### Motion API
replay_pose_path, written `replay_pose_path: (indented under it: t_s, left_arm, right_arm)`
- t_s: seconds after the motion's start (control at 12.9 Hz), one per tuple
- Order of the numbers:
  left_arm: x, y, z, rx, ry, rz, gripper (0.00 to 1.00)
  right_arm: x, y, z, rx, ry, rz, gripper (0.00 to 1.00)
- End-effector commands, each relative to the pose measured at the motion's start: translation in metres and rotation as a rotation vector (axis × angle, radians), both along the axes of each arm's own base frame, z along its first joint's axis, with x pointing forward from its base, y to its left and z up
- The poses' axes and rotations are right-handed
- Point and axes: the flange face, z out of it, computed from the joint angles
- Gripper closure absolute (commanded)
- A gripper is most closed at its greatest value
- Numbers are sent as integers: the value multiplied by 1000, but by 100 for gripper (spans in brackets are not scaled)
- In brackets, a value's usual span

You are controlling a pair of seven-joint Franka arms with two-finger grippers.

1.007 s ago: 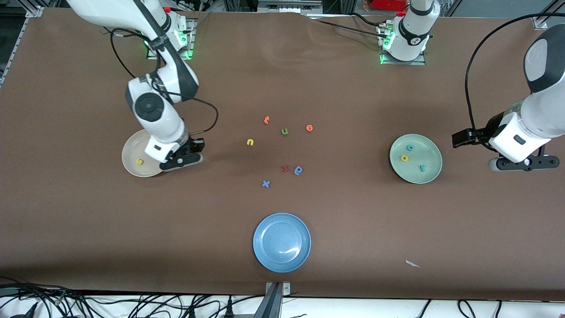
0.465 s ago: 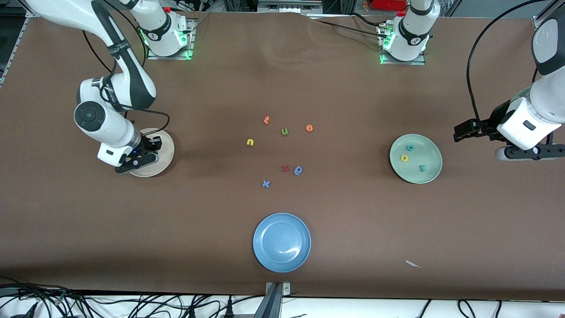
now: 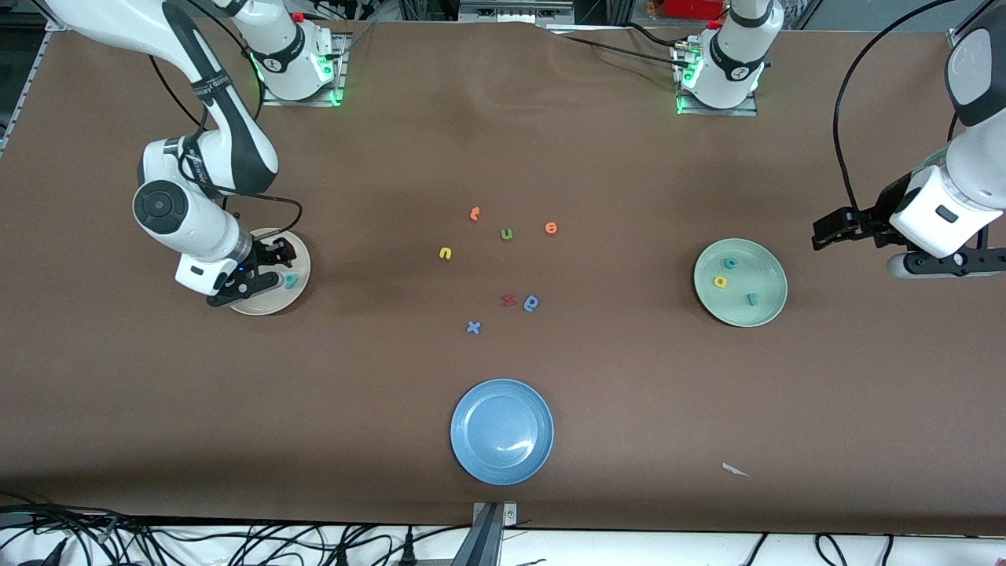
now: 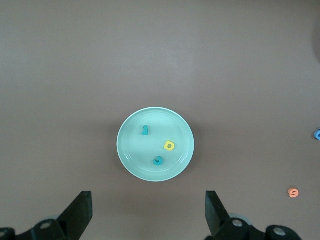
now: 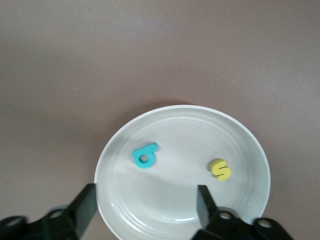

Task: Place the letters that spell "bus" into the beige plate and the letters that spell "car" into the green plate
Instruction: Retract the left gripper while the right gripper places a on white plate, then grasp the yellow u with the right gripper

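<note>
Hovering right tool (image 5: 145,207), fingers apart, over teal b (image 5: 144,155).

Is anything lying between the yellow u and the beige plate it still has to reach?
Nothing visible does. The yellow u lies on bare table toward the middle, and the stretch from it to the beige plate is bare. The right pincer hangs open over that plate, which holds the teal b and yellow s.

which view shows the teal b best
The right wrist view: the teal b lies large and unobstructed in the beige plate, apart from the yellow s. The front view shows it only as a tiny teal speck beside the right gripper. The left wrist view does not show it.
</note>
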Motion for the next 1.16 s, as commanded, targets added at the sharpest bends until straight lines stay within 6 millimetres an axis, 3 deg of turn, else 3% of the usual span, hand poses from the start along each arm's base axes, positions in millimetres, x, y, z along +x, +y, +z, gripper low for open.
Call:
replay_pose_path:
  t_s: [0.0, 0.46, 0.85, 1.08]
  left_arm:
    - [-2, 0, -5, -16, -2, -27, 1]
    - [-1, -3, -9, -19, 3, -31, 1]
    - [-1, -3, -8, -19, 3, -33, 1]
    - [-1, -7, -8, -21, 5, -39, 1]
  right_arm:
    - [-4, 39, 3, 78, -2, -55, 6]
    - [-16, 195, -11, 113, -44, -205, 6]
    - [-39, 255, -42, 108, -80, -376, 6]
    - [-44, 291, -48, 109, -89, -462, 7]
